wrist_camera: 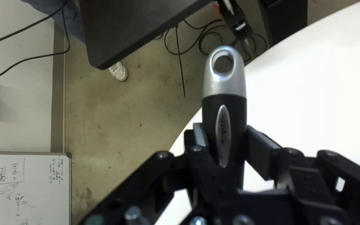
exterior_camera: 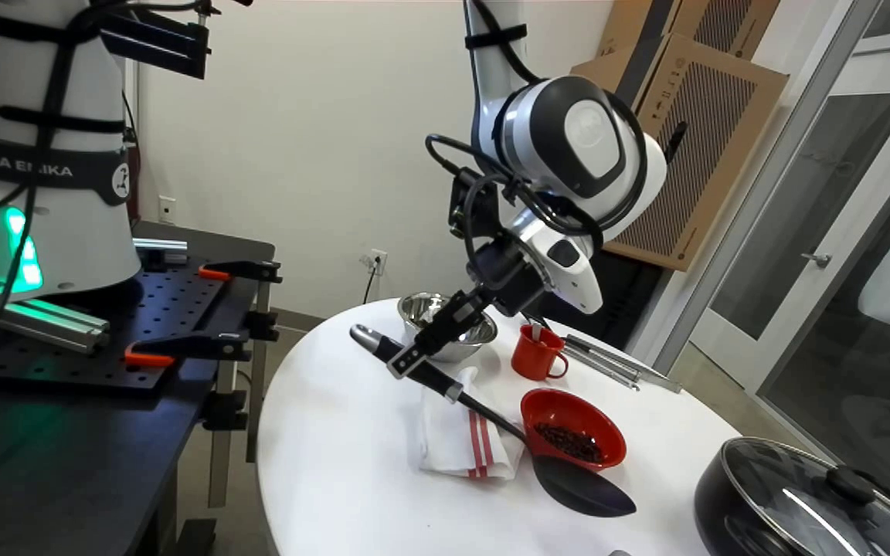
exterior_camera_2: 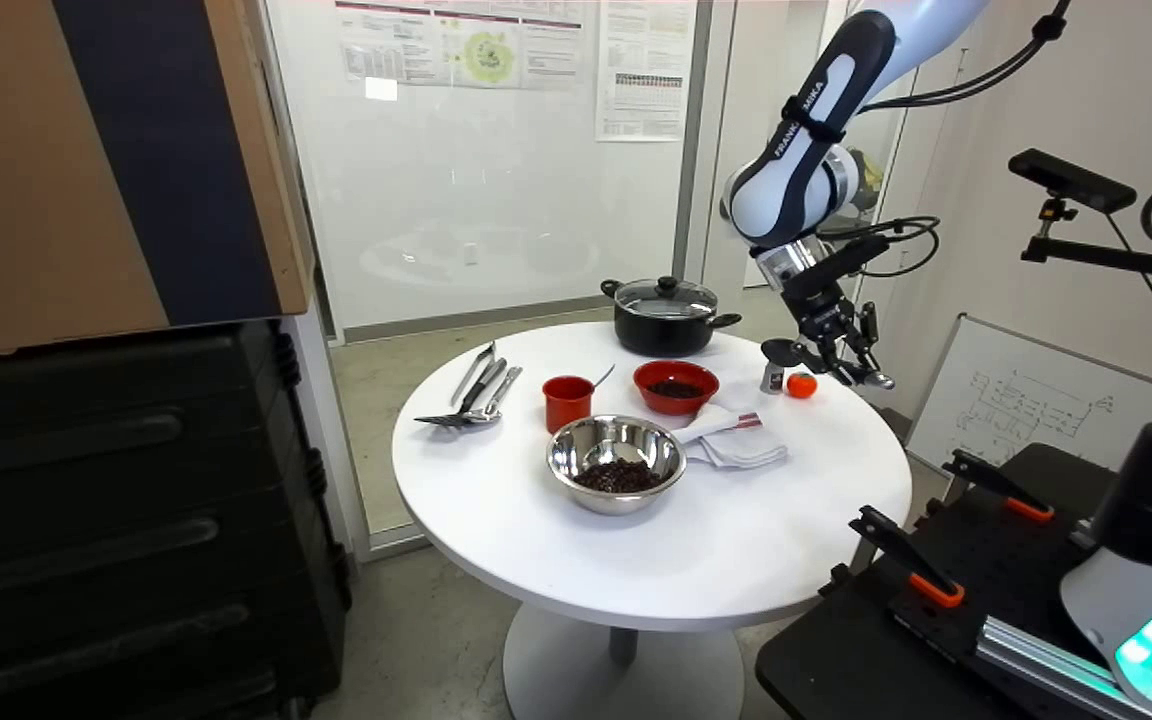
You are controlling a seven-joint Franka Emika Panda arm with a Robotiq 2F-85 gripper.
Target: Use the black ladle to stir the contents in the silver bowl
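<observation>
1. Toward 2 o'clock from the silver bowl (exterior_camera_2: 604, 437), as seen in an exterior view (dial centred on that bowl, 12 at the far side of the white table (exterior_camera_2: 496, 520)), the gripper (wrist_camera: 226, 140) holds the black ladle (wrist_camera: 224, 103) in the air, well apart from the bowl.

2. Bowl: upright near mid-table, dark pieces (exterior_camera_2: 619, 476) in its bottom. Presumably put there so that the ladle can reach in from above. Scoop (exterior_camera: 580, 488) lies outside it, so I judge the stirring not begun.

3. Neighbours, same dial: red mug (exterior_camera_2: 568, 405) at 11, red bowl (exterior_camera_2: 673, 404) at 1, folded cloth (exterior_camera_2: 741, 447) between 2 and 3 (contact with the silver bowl unclear). Red bowl and cloth sit on the ladle's side, so a raised path over them seems wise.

4. Hold, in an exterior view, dial recentred on the gripper: handle end (exterior_camera: 366, 337) at 10, scoop at 4 and apparently lower. Grasp falls on the thick part of the handle, short of the thin shaft. Likely reason: the broad section resists twisting and leaves shaft and scoop free to dip.

5. Gripper: clenched on the handle. Wrist view has the pads (wrist_camera: 200, 136) bearing on it at 9 and 3, no gap showing, so they are closed as far as its thickness allows. No other contact seen.
</observation>
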